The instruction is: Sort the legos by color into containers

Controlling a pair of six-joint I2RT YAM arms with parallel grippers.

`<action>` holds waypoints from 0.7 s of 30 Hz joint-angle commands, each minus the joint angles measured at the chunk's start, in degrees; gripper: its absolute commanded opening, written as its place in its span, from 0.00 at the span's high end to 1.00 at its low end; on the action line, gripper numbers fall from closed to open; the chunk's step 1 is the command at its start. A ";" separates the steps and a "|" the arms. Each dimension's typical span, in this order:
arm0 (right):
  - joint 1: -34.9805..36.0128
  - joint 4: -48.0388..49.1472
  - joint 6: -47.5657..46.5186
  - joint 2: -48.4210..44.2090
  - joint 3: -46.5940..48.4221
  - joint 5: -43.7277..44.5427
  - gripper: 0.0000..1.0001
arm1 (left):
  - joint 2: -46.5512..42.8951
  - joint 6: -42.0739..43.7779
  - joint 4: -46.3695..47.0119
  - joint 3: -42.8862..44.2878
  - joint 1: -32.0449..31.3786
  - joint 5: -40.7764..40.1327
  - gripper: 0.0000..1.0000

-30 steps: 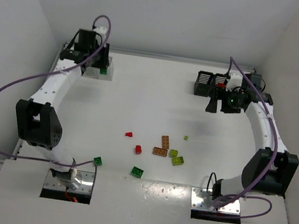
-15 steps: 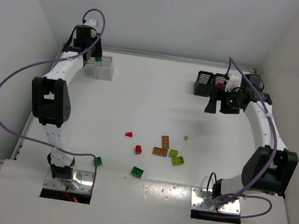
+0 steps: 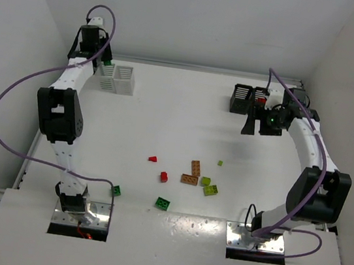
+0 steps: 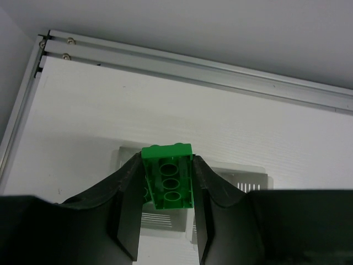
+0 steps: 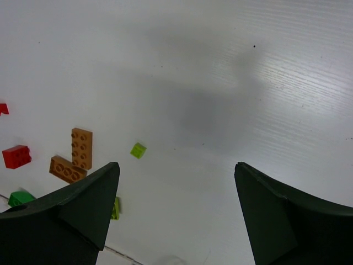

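My left gripper [image 3: 103, 60] is shut on a dark green brick [image 4: 168, 176], held above the white pair of bins [image 3: 123, 80] at the back left; the brick's hollow underside faces the wrist camera and the white bins [image 4: 242, 179] lie below it. My right gripper [image 3: 252, 122] is open and empty in front of the black pair of bins [image 3: 242, 99]; in its wrist view the gripper [image 5: 176, 165] hangs over bare table. Loose legos lie mid-table: red [image 3: 164, 177], orange-brown [image 3: 196, 168], lime [image 3: 210, 190], dark green [image 3: 163, 203].
Another dark green brick [image 3: 116, 190] lies near the left arm's base. A small red piece [image 3: 153, 159] and a tiny lime piece [image 3: 220, 163] lie apart from the cluster. Walls close the table at back and sides.
My left gripper has moved back and to the left with the dark green brick still in it, uncovering the white bins. The right arm has barely moved.
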 commanded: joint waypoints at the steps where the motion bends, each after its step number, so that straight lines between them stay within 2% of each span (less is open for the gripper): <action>1: 0.29 1.61 0.62 -0.12 0.91 -1.57 0.15 | 0.87 0.31 2.34 0.84 0.70 -0.81 0.87; 7: 0.29 1.61 0.62 0.41 1.43 -1.57 0.15 | 2.01 0.93 2.34 0.31 1.22 -2.48 0.76; 13: 0.29 1.61 0.09 0.41 1.43 -1.57 0.15 | 2.54 2.07 2.34 0.31 1.23 -3.18 0.69; 18: 0.82 1.61 -0.43 0.41 0.12 -1.57 0.15 | 2.54 2.60 2.34 0.31 1.23 -3.18 0.49; 21: 0.82 2.22 -0.43 -0.81 -1.11 -2.18 0.15 | 1.93 2.60 2.34 0.31 1.23 -3.18 0.41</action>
